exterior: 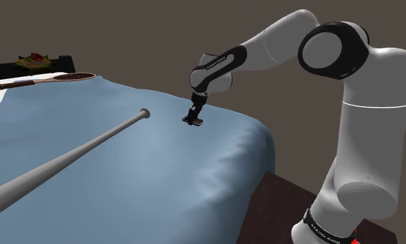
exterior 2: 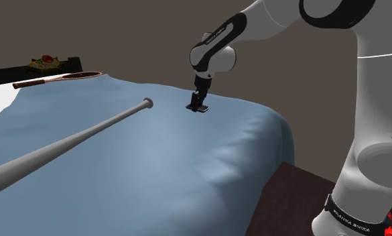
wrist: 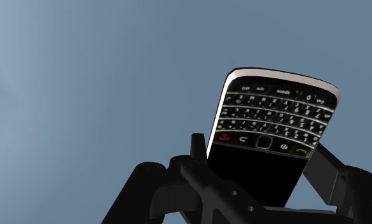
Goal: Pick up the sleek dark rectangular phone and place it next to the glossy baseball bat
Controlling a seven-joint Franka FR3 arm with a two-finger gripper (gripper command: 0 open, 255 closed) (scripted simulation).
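The phone (wrist: 270, 137), dark with a small keyboard under a black screen, sits clasped between the gripper's (wrist: 261, 175) 2 black fingers (wrist: 200, 159), keyboard end pointing away from the hand. In the shoulder view the phone (exterior: 193, 121) hangs under the gripper (exterior: 195, 114) right at the blue blanket (exterior: 159, 180); whether it touches the cloth I cannot tell. The grey bat (exterior: 76, 149) lies on the blanket, and its knob end is near the phone, on the shoulder view's left, apart from it. A tennis racket (exterior: 52, 79) rests at the blanket's far edge, well apart from both.
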